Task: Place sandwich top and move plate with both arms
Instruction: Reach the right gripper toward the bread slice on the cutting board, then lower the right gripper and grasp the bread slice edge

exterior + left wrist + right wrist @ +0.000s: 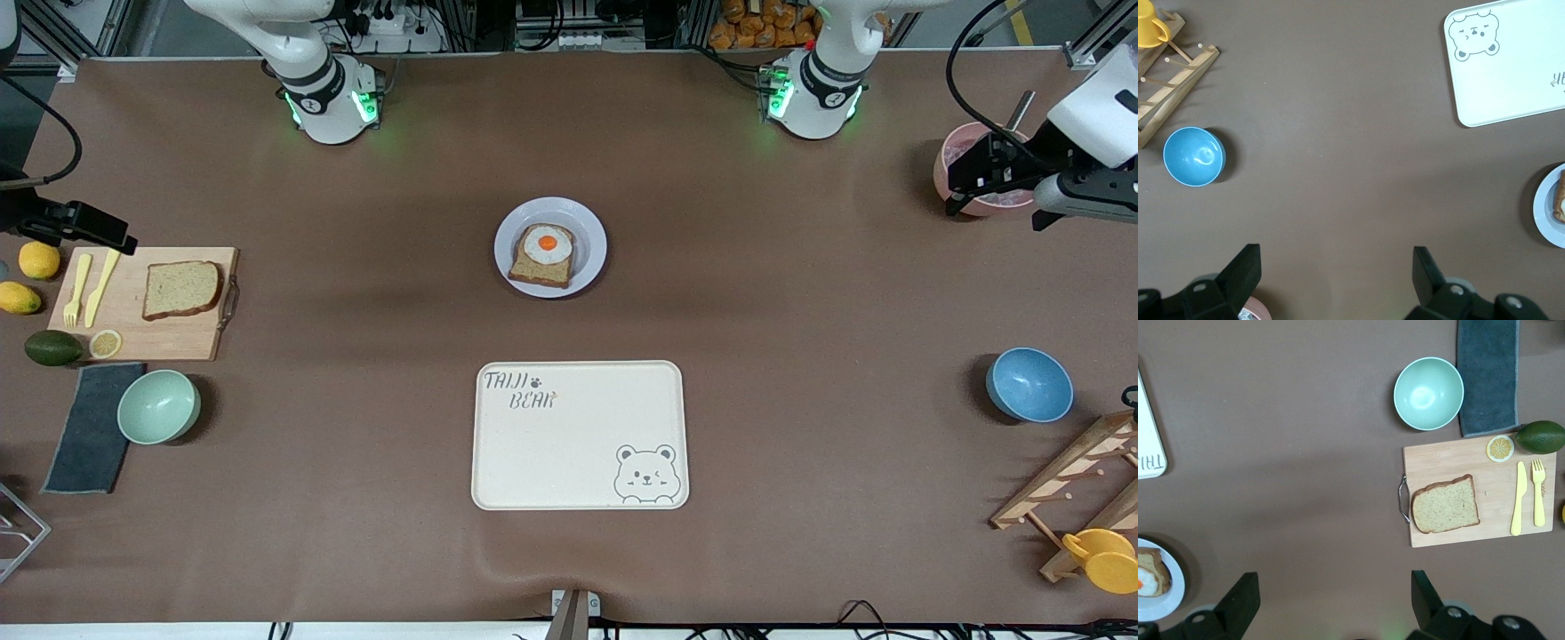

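The sandwich top (pixel 181 289), a plain brown bread slice, lies on a wooden cutting board (pixel 178 342) at the right arm's end of the table. The plate (pixel 591 233) sits mid-table and holds a bread slice topped with a fried egg (pixel 543 256). My right gripper (pixel 1333 580) hangs open and empty in the air by the cutting board; the bread slice (pixel 1445 505) shows in its wrist view. My left gripper (pixel 1337 250) hangs open and empty over a pink bowl (pixel 962 151) at the left arm's end.
A cream bear-printed tray (pixel 580 436) lies nearer the front camera than the plate. A mint bowl (pixel 158 406) and grey cloth (pixel 89 427) sit by the board, with lemons, an avocado, and a yellow knife and fork. A blue bowl (pixel 1029 384) and wooden rack (pixel 1076 480) stand at the left arm's end.
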`<state>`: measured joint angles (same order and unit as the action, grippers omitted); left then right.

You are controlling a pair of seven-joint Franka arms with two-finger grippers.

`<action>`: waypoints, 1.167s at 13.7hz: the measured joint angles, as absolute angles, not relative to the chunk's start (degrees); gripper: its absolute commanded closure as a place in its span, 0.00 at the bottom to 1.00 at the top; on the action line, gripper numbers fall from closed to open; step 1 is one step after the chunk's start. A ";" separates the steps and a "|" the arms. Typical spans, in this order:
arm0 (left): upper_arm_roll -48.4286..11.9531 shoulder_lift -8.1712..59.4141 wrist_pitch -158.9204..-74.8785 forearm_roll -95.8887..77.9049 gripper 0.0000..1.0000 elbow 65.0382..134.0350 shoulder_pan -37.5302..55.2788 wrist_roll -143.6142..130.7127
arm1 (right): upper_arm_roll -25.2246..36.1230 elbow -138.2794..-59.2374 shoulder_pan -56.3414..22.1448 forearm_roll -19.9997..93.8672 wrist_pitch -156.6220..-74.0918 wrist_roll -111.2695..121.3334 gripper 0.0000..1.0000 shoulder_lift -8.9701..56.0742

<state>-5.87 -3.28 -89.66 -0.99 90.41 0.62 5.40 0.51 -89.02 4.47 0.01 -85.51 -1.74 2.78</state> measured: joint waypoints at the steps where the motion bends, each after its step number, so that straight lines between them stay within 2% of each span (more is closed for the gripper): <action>1: -5.86 -3.18 -89.66 -0.99 0.00 90.41 0.58 5.24 | 0.52 -89.68 5.27 0.01 -86.08 -0.92 0.00 2.96; 10: -6.45 -1.93 -89.78 -5.36 0.00 93.12 0.72 -0.47 | 0.90 -104.77 17.17 1.70 -99.27 10.80 0.00 4.73; 12: -7.11 -1.68 -91.48 -6.27 0.00 94.69 0.85 -1.50 | 0.95 -106.73 19.57 2.03 -101.65 14.34 0.00 6.83; 13: -7.73 -1.44 -92.60 -7.57 0.00 95.55 0.86 -3.00 | 0.97 -107.11 20.79 2.10 -103.80 17.85 0.04 8.28; 16: -10.85 -0.47 -95.03 -8.76 0.00 97.56 0.99 -8.42 | 1.00 -107.48 24.87 3.56 -109.53 28.28 0.03 13.41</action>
<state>-10.85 -0.47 -95.03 -8.76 97.56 0.99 -8.42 1.00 -107.48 24.87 3.56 -109.53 28.28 13.41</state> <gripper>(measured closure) 0.000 0.035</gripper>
